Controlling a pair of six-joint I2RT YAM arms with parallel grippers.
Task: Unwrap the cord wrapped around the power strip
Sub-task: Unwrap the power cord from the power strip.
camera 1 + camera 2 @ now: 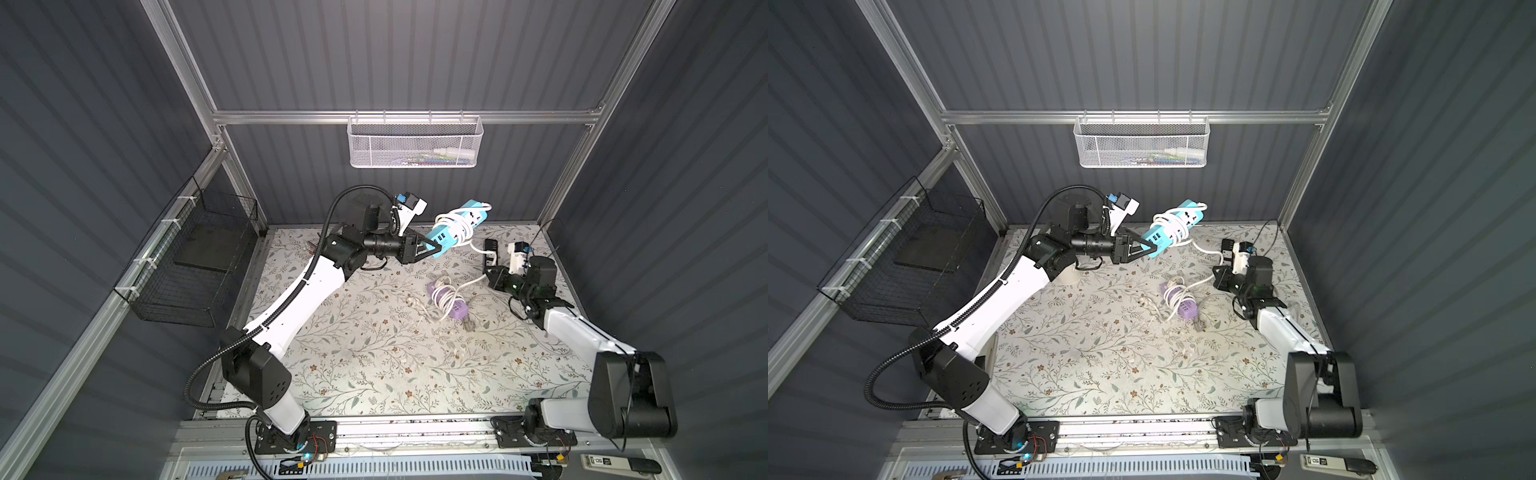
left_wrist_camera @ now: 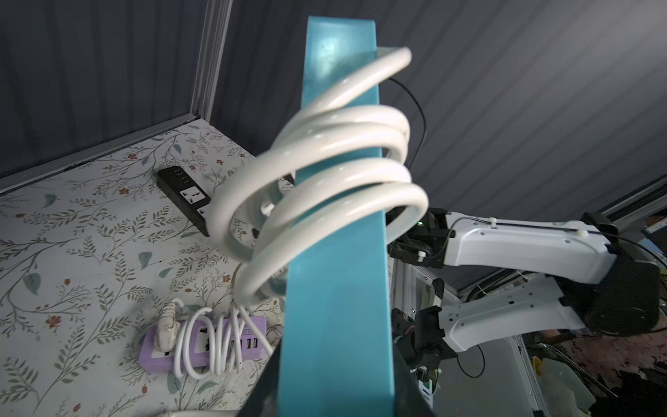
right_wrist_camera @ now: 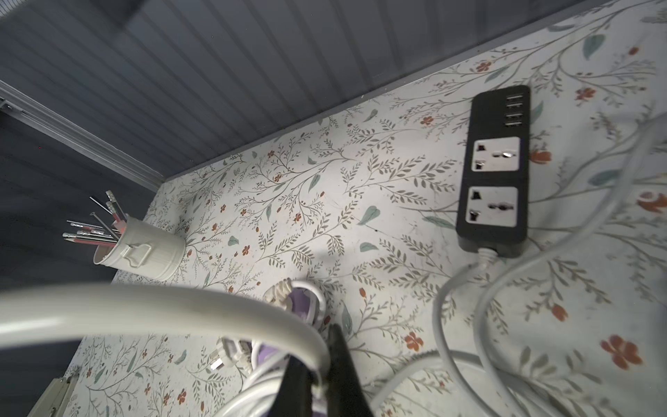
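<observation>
A blue power strip is held tilted above the back of the table. My left gripper is shut on its lower end, the one with the USB ports. A thick white cord coils several times around the strip's middle. One strand drops off to the right toward my right gripper. That gripper sits low over the table, shut on the white cord.
A purple power strip with its own white cord wrapped round it lies mid-table. A black power strip lies at the back right. A white pencil cup stands back left. A black wire basket hangs on the left wall.
</observation>
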